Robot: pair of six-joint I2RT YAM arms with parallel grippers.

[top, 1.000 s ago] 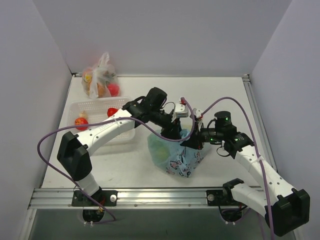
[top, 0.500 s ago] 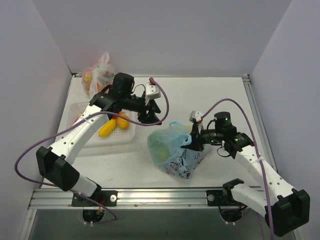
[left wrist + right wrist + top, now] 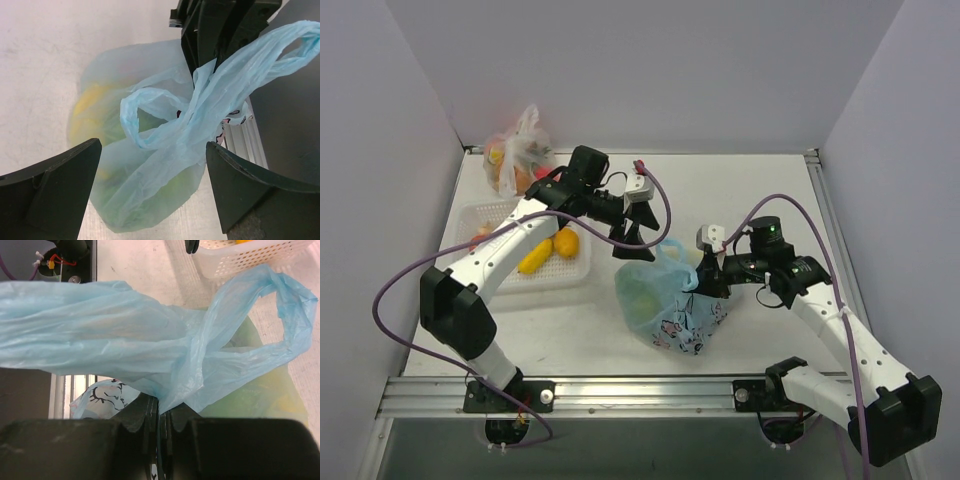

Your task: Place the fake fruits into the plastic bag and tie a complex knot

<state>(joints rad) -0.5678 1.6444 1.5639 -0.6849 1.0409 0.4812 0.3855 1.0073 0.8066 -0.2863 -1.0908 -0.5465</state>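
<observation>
Just right of the basket [image 3: 575, 275], the plastic bag [image 3: 670, 310] is gripped at its handles by the closed right jaws, its free loop [image 3: 672, 255] faced from the basket side by the fully parted left jaws.

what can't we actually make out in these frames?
- Fruits in the plastic bag: every view shows only green and yellow smears through the film; kind, count unclear.
- Basket: top view, left arm covers much of it; beyond the yellow fruits, contents hidden.
- Handle crossing: right wrist view, folds hide whether it is a knot.
- Clear bundle: top view, too small.
</observation>
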